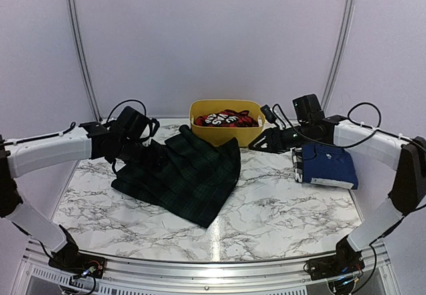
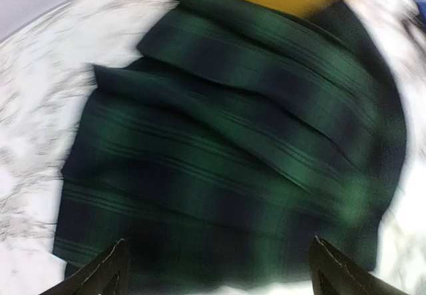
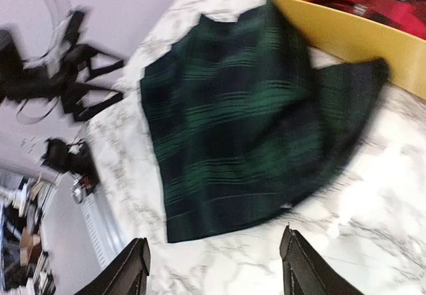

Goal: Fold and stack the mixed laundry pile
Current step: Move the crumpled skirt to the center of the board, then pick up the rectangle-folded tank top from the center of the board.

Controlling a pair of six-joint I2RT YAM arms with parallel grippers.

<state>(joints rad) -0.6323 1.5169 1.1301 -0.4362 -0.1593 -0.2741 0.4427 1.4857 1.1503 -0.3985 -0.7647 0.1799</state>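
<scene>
Start with the left gripper (image 1: pixel 155 154): released, jaws wide, hovering at the left edge of the tartan (image 1: pixel 183 178) with nothing pinched. From its wrist view, only cloth below the fingertips (image 2: pixel 110 275).

Judge the step as folding this tartan, lying rumpled and skewed on the bench (image 1: pixel 279 208), left of middle, far corner touching the tub (image 1: pixel 226 135).
- Before any fold, smooth the ridges running across the cloth; otherwise expect lumps in the stack.
- Lower onto a true corner at the left edge, pinch one layer only, and lift just enough to clear the bench.
- Drag the cloth a little toward the near edge, away from the tub, to avoid snagging its wall.
- Leave the red check (image 1: pixel 226 118) in the tub for later.

Move on to the right gripper (image 1: pixel 255 146): also released, jaws apart and empty, hanging just beside the tartan's far right corner and near the tub.
- Bring it down on that corner to match the left, keeping both pinches level.
- Carry the edges over together and align the hems before letting go.
- Keep clear of the navy (image 1: pixel 326 165), lying folded at the right edge; treat it as the likely base of the stack.
</scene>
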